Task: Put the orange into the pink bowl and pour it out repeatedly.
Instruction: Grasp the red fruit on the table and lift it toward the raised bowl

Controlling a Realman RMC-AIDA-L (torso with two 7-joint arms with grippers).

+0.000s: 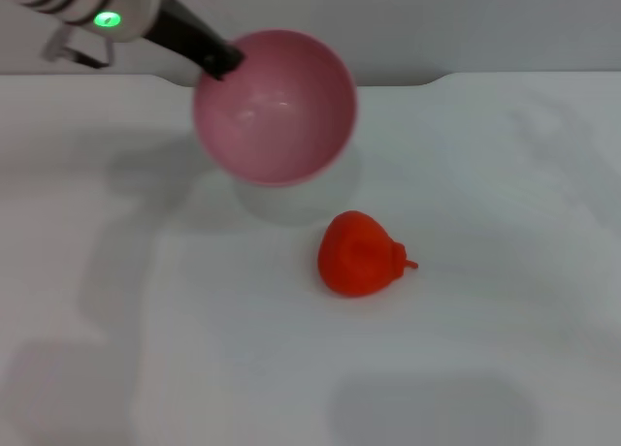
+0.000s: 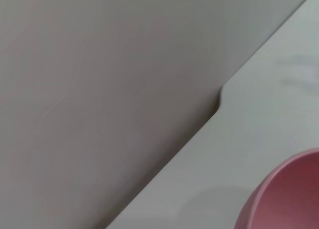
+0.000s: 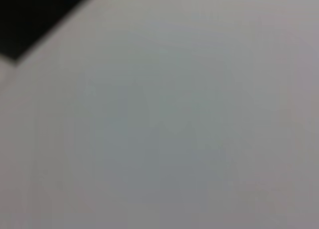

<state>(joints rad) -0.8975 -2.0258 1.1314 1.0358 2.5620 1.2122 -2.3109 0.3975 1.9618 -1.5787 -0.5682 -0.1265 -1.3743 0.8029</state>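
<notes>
Upper left of frame, left gripper (image 1: 218, 60) clamps pink bowl (image 1: 275, 107) rim; light, slick orange (image 1: 360, 254) lies below-right, best pinched across its middle.

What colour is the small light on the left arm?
Green light, clearest in the head view.

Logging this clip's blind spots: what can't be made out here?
- Left gripper: head view, finger tips hidden behind the bowl rim it holds.
- Bowl: left wrist view, cut off by the corner.
- Right gripper: in no view.
- Orange: far side hidden, head view.
</notes>
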